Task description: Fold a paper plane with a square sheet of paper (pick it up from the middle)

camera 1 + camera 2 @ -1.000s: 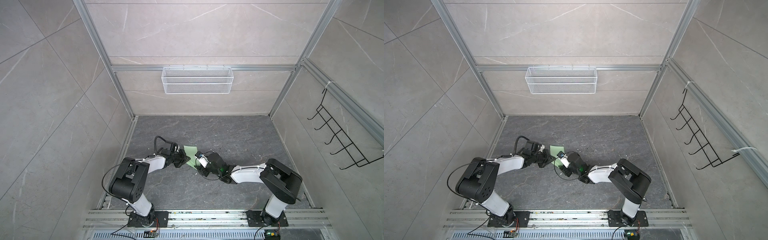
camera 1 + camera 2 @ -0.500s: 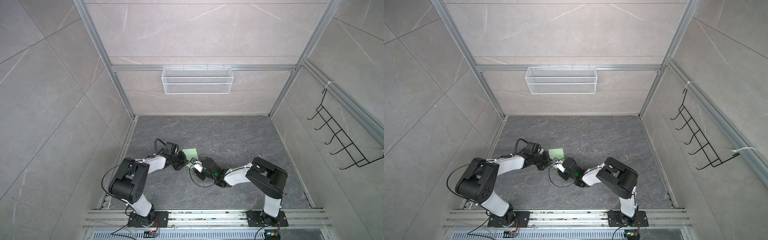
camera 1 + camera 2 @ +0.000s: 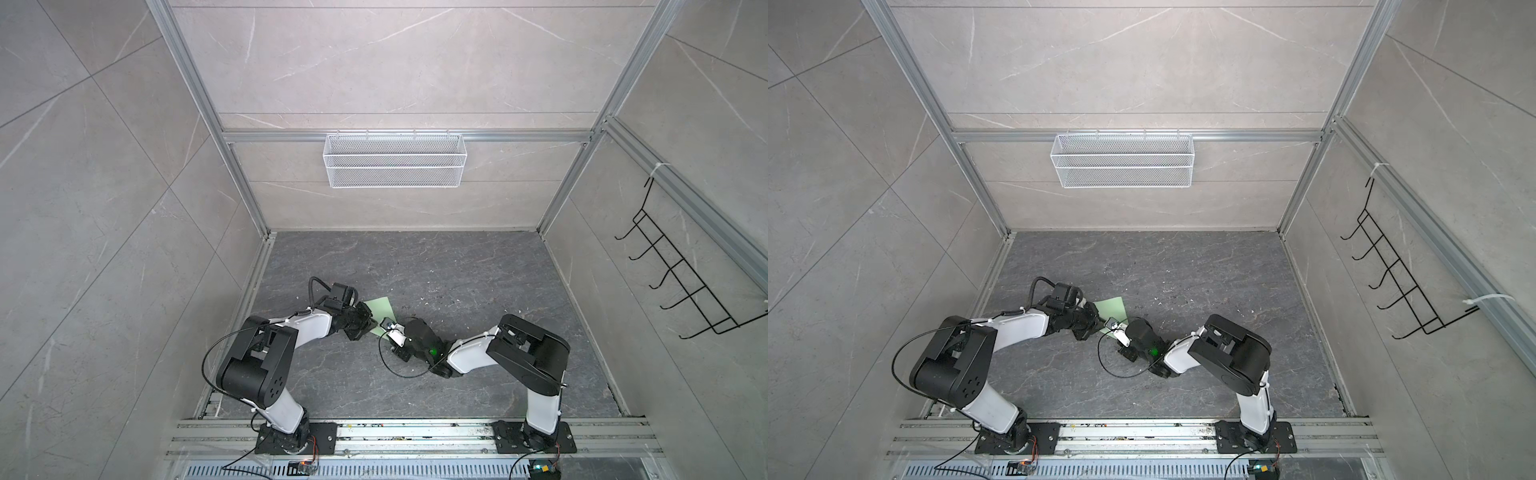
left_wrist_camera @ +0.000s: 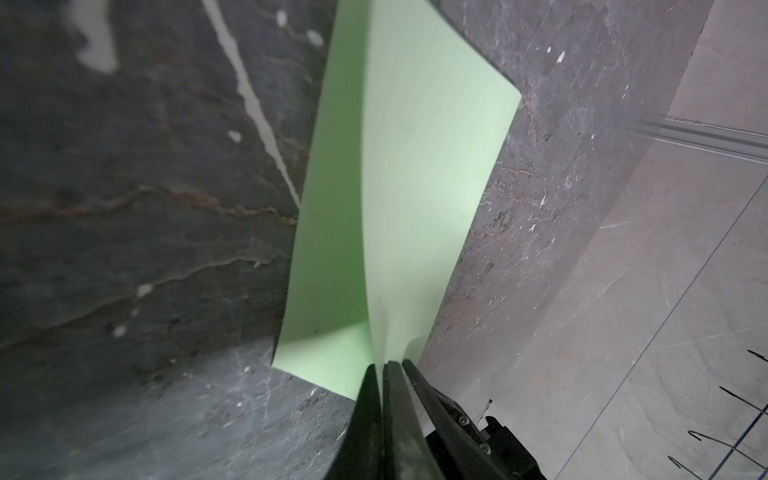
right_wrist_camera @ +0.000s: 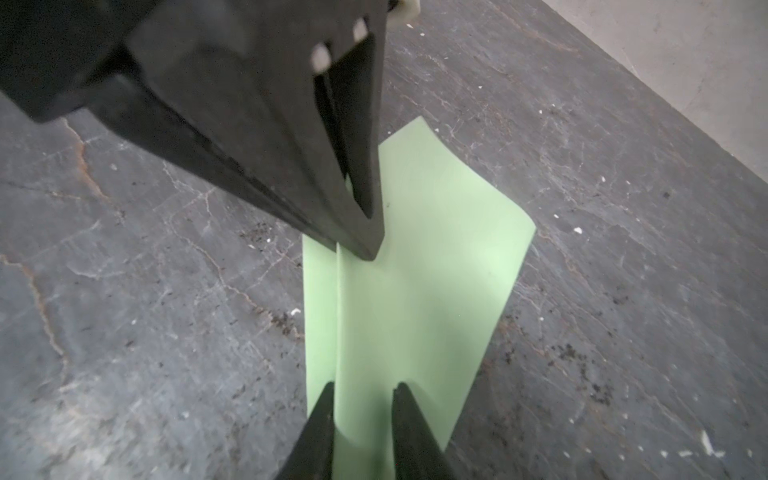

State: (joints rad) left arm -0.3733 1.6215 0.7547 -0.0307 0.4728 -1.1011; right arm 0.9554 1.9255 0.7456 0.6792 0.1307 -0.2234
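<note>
Green square sheet of paper [image 3: 382, 308] lies on the dark stone tabletop [image 3: 457, 270], a bit left of centre, with both arms meeting at its near end. In a top view we see the left gripper [image 3: 371, 327] at the sheet's near left corner and the right gripper [image 3: 386, 331] just beside it from the right. In both top views the jaws are too small to read. Against the frames from a second back, the right gripper has slid left and in toward that near end. The left gripper and the sheet have shifted slightly toward the near side, and the sheet has turned a little. Left wrist view: left gripper [image 4: 382, 366] is clamped tight on the sheet [image 4: 415, 187], which is doubled over, the top layer bowing up off the lower one (crease not flat yet). Right wrist view: right gripper [image 5: 363, 392] has its jaws apart by a narrow gap, straddling the near edge of the sheet [image 5: 419, 299], with paper showing between the fingers [image 5: 322, 424]. They look to be closing in, but we see no pinch yet. The right gripper comes down onto the same fold further along. Our read: we're going from a one-handed hold to a two-handed one, so the fold can be pressed or the next corner turned. No paper plane yet, early stage. Risk: if the right jaws bite off the fold line, the layers skew.
</note>
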